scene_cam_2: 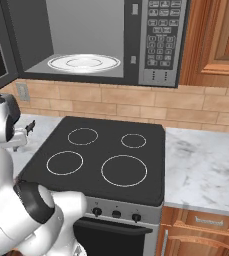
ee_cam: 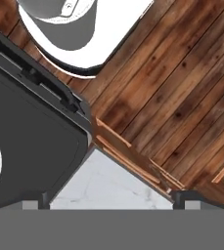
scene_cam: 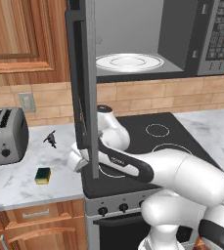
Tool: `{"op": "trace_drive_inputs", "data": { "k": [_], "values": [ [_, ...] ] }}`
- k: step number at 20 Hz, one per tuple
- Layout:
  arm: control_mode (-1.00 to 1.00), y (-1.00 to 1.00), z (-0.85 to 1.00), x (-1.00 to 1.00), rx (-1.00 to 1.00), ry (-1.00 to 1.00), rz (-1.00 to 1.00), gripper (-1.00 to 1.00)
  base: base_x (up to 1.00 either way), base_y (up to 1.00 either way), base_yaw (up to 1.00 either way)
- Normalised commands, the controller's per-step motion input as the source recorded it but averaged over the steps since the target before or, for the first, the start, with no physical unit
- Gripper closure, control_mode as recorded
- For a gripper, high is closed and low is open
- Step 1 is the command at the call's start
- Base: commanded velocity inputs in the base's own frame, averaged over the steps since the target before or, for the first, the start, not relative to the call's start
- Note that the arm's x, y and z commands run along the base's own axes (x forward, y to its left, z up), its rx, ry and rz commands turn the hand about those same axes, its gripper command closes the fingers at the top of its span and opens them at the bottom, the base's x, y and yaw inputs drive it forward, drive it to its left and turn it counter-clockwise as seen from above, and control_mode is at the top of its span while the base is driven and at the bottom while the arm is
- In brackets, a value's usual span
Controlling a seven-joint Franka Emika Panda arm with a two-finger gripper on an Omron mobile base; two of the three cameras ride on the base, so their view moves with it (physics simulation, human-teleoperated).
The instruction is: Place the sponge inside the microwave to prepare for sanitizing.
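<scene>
White and dark-jointed, the arm's big rounded links fill the near corner of both base views and bend out over the front left part of the black glass stovetop (scene_cam_2: 101, 155), the hand end lying low by the stove's left edge, behind the open door's edge in the left base view. From the hand view, two small dark fingertips (ee_cam: 35, 203) stand far apart at the bottom corners with nothing between them, so the gripper (ee_cam: 111, 205) looks wide and empty, aimed down past the counter edge at the wooden floor (ee_cam: 182, 88).

By my reading the task has barely started on its main part: the large grey-silver microwave (scene_cam: 211, 39) above the stove already has its dark glass door (scene_cam: 81, 83) swung out to the left, and the white round glass plate (scene_cam: 129, 62) inside is bare. What remains is the whole pick and carry. The small yellow sponge with a dark green top (scene_cam: 43, 175) lies on the white marble counter (scene_cam: 15, 180) left of the stove, near the front edge, apart from the hand.

Around it, a silver two-slot toaster (scene_cam: 3, 136) stands further left and a small dark spiky object (scene_cam: 50, 139) sits behind the sponge. The hanging door seems the likeliest obstacle between counter and cavity
</scene>
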Motion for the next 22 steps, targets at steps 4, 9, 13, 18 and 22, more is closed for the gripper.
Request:
{"op": "trace_drive_inputs", "data": {
  "k": [4, 9, 13, 18, 22],
  "values": [
    [-1.0, 0.23, -0.28, 0.23, 0.03, 0.0, 0.12, -1.0, 0.0, 0.0, 0.0],
    [-1.0, 0.19, -0.18, 0.2, 0.02, 0.0, 0.11, -1.0, 0.0, 0.0, 0.0],
    [-1.0, 0.4, -0.17, 0.2, 0.0, 0.0, 0.02, -1.0, 0.0, 0.0, 0.0],
    [-1.0, 0.36, -0.16, 0.24, 0.0, 0.0, 0.0, -1.0, 0.0, 0.0, 0.0],
    [-1.0, 0.3, -0.18, 0.16, 0.0, -0.03, 0.0, -1.0, 0.0, 0.0, 0.0]
  ]
}}
